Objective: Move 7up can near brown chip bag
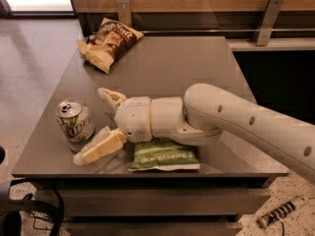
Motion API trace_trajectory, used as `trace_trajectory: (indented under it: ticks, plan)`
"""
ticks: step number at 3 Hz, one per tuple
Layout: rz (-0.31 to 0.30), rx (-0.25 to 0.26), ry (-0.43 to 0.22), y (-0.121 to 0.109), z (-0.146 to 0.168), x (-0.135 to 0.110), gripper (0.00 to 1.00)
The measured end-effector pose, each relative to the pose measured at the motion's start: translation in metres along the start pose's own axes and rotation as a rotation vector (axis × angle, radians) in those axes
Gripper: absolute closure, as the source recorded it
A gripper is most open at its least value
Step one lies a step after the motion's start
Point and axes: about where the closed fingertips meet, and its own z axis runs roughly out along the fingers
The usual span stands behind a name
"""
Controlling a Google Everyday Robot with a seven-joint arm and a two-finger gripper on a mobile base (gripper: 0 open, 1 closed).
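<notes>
Step in hand: approach for the grasp. The 7up can (75, 125) stands upright at the 8 o'clock edge of the counter (197, 68), with the gripper (91, 126) just at its 3 o'clock side, fingers (103, 149) spread apart and not yet around the can. Next move, by judgement: advance toward 9 o'clock, clamp the can, lift it, and carry it to the brown chip bag (109, 42) at 11 o'clock, well apart.

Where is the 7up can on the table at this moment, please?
In the camera view, the 7up can stands upright near the front left corner of the table, just left of the open pincer, with the green bag further right.
</notes>
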Motion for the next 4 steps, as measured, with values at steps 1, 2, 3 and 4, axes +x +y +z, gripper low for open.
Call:
trace_trajectory:
  ticks: [1,2,3,4]
  plan:
    - [-0.012,-0.025,-0.026,0.006,0.018,-0.010,0.00]
    - [-0.036,-0.053,-0.041,0.013,0.038,-0.019,0.02]
    - [-0.054,-0.061,-0.034,0.017,0.046,-0.023,0.25]
    - [-0.056,-0.065,-0.034,0.018,0.047,-0.024,0.48]
